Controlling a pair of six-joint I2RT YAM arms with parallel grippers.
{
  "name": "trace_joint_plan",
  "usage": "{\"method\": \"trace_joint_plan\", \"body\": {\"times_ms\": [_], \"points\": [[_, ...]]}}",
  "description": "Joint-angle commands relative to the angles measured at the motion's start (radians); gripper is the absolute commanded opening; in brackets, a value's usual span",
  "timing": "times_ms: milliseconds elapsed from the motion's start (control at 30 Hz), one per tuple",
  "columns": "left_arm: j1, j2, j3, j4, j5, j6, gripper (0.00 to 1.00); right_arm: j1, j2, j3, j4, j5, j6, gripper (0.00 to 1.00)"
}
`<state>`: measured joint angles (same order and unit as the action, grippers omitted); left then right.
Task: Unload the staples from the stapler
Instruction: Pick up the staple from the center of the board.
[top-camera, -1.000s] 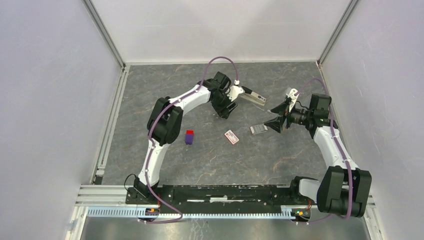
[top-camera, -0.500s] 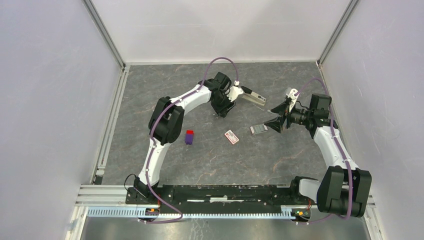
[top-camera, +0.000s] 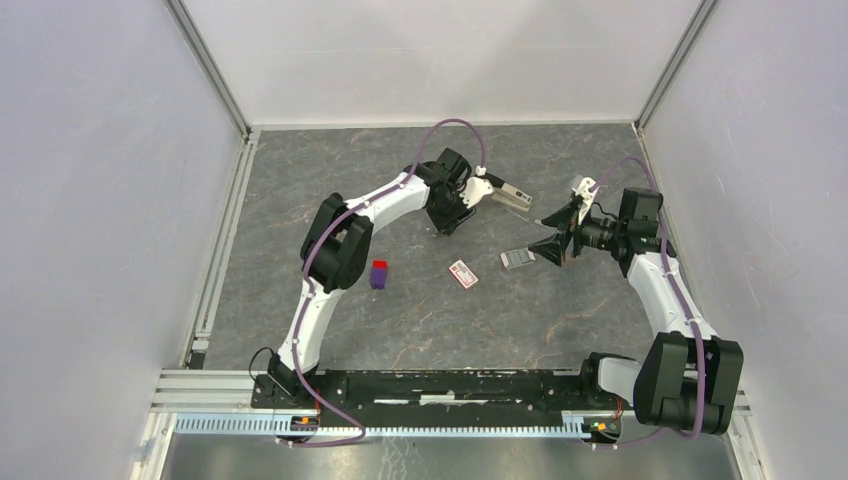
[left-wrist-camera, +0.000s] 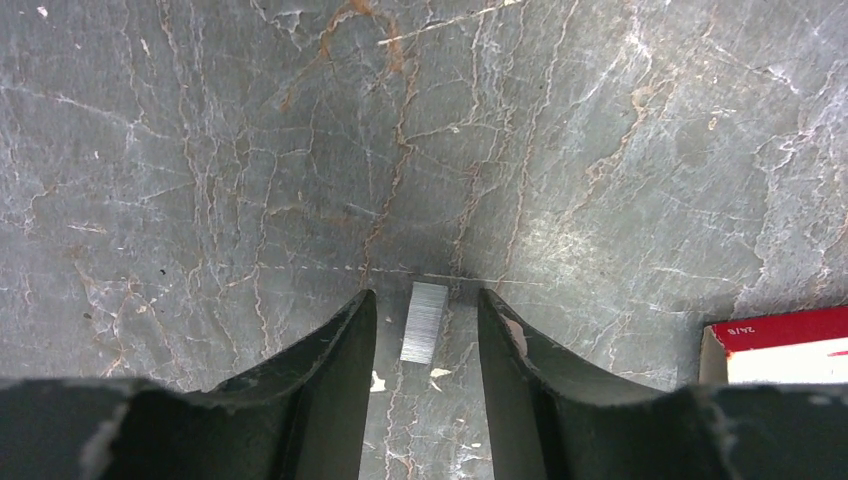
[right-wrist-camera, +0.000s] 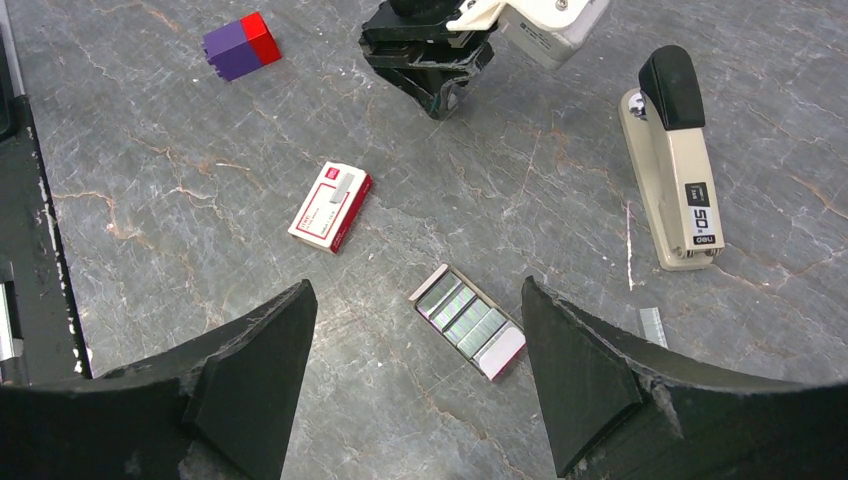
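The stapler (right-wrist-camera: 668, 160), beige with a black top bar, lies closed on the table at the far right of the right wrist view and beside my left wrist in the top view (top-camera: 510, 195). A small silvery strip of staples (left-wrist-camera: 424, 325) lies flat on the table. My left gripper (left-wrist-camera: 424, 298) points down over it, one finger on each side with a gap between each and the strip. My right gripper (right-wrist-camera: 415, 285) hangs open above the table with nothing in it. In the top view the left gripper (top-camera: 445, 222) is near the table's middle and the right gripper (top-camera: 553, 245) is to its right.
An open tray with several staple strips (right-wrist-camera: 468, 322) lies under the right gripper. A red-and-white little box (right-wrist-camera: 331, 205) and a red-and-purple block (right-wrist-camera: 241, 45) lie to the left. Another short staple strip (right-wrist-camera: 651, 325) lies near the stapler.
The left gripper's jaws have narrowed and its wrist has shifted slightly. The right arm has not moved.
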<state>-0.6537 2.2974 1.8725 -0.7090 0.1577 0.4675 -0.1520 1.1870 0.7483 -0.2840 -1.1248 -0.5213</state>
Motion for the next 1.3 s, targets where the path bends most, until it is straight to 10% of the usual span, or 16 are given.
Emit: {"method": "trace_joint_plan", "body": {"times_ms": [0, 1267], "points": [[-0.008, 0.011, 0.021, -0.015, -0.032, 0.045, 0.48, -0.004, 0.002, 0.026, -0.001, -0.025, -0.013, 0.81], [0.016, -0.005, -0.006, -0.046, 0.007, 0.046, 0.20, -0.017, -0.010, 0.026, -0.006, -0.040, -0.015, 0.81]]}}
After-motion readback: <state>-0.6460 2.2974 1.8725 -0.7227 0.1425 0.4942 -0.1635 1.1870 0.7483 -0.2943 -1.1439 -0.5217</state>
